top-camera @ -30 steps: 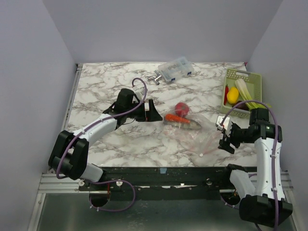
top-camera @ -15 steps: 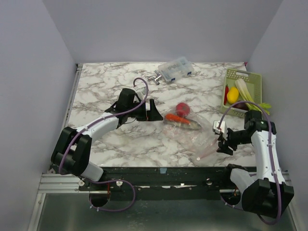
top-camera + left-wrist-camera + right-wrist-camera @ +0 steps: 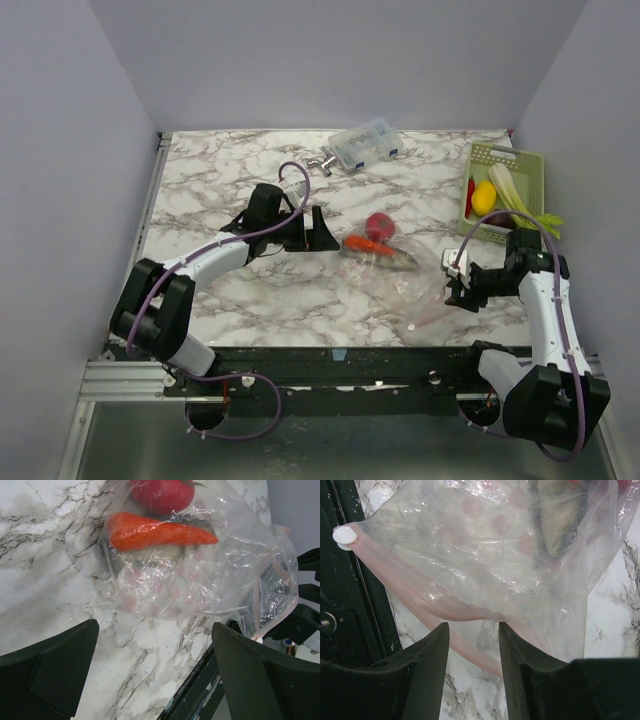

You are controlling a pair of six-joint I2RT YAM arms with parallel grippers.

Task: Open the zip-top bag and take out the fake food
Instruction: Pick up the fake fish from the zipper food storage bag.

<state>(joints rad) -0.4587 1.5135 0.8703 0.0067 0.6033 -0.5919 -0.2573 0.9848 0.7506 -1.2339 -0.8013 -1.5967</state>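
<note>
I read the zip-top bag [image 3: 400,275] as lying flat on the marble table [image 3: 230,170], right of centre and between the two arms, its mouth end reaching the near edge. Inside it, at the far end, I see an orange carrot [image 3: 155,532] touching a round red piece [image 3: 162,492], with a darker piece under the carrot that I cannot identify through the crinkled film. The left gripper [image 3: 316,232] hovers just left of the bag's closed end; its jaws stand wide apart, nothing between them, and the bag lies just beyond the fingertips. The right gripper [image 3: 472,630] is at the bag's near right corner. Its jaws are at a narrow setting with marble visible in the gap, and the pink zipper strip [image 3: 420,602] crosses just ahead of the fingertips, one lip of it dipping into the gap; I see no clamp on it. A white slider [image 3: 344,536] sits at the strip's end. In the green basket [image 3: 527,165] at the far right lie a lemon [image 3: 483,197] and a pale stalk [image 3: 508,187]. A clear box [image 3: 365,145] and a metal fitting [image 3: 322,163] rest at the back.
</note>
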